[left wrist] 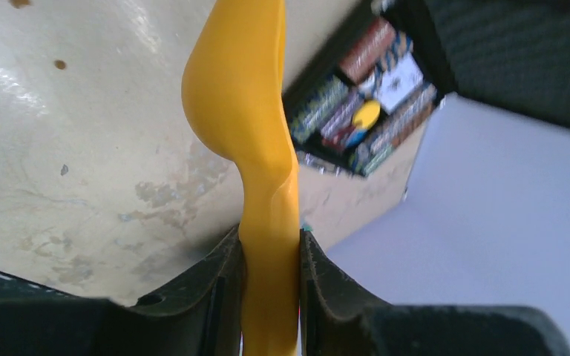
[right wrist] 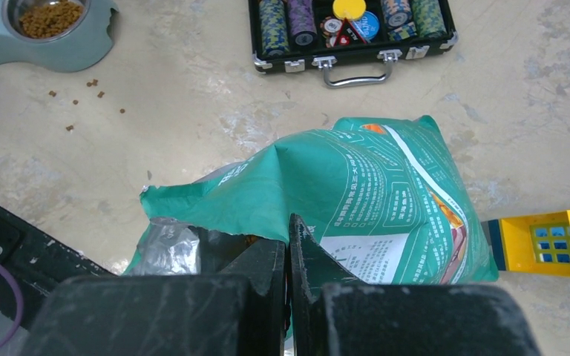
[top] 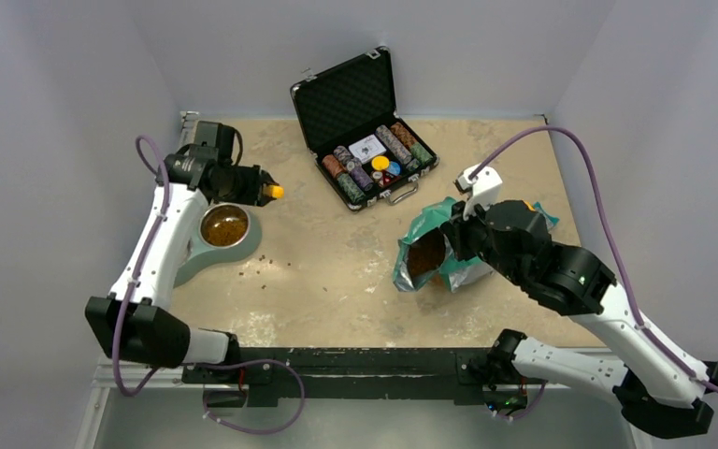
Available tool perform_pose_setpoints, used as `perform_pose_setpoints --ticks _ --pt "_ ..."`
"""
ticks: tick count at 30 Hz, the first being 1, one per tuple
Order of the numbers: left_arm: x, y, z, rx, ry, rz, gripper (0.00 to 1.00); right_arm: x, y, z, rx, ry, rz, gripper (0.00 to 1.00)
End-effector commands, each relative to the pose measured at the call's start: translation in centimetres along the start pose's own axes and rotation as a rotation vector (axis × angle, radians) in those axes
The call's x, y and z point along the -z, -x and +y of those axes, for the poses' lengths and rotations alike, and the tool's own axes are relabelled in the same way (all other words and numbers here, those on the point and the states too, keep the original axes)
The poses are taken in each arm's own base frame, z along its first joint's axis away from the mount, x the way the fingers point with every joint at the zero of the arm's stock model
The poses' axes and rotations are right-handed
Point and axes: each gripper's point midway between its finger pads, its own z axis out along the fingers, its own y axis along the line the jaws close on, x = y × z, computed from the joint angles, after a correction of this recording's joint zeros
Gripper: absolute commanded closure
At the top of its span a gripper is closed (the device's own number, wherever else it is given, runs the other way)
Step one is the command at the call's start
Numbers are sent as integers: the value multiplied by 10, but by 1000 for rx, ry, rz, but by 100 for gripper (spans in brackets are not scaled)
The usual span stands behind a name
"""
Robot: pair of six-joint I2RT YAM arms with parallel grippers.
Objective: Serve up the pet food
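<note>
Evidently the serving is well along: pet food (top: 224,225) lies in a good layer in the steel bowl of the teal feeder (top: 208,261), at the left of the worktop (top: 337,290). A few stray pellets (top: 264,260) lie on the worktop just beside the feeder.

The left gripper (left wrist: 271,248) is clamped on the handle of a yellow scoop (left wrist: 245,111), held just beyond the bowl's far edge. Whether the scoop carries any kibble cannot be told.

Well apart, on the right, the right gripper (right wrist: 288,248) has its fingers together and seems to pinch the rim of the teal-green pouch (right wrist: 356,193). The pouch's open mouth shows more kibble inside. An open case of poker chips (top: 365,140) sits at the far side, and a yellow toy block (right wrist: 557,241) lies near the pouch.

As a judgement, the main part looks done. What may remain is one more scoopful if the bowl wants it, then setting down the scoop, letting go of the pouch and perhaps gathering the spilled pellets.
</note>
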Motion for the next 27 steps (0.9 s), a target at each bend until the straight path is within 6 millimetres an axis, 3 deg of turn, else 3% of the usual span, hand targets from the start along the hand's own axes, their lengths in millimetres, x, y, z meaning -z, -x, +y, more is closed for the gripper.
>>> perform_pose_setpoints --ticks 1,3,9,16,22,25,27 --pt "41 -69 0 -432 -336 365 100 2 36 -10 -20 -76 -65 100" --pt "53 -87 19 -540 -390 478 100 -1 45 -10 -12 -92 -58 100" --pt "120 -133 88 -906 -527 639 100 -16 61 -8 24 -137 -22 100" --pt "186 -162 161 -1054 -576 854 100 -22 72 1 15 -116 -6 100" --pt "240 -155 174 -1123 -681 919 100 -28 60 3 5 -127 43 100" --pt "249 -173 164 -1046 -754 1059 100 -28 54 7 5 -96 37 100" --pt "240 -184 156 -981 -758 1114 100 -27 50 11 15 -68 30 100"
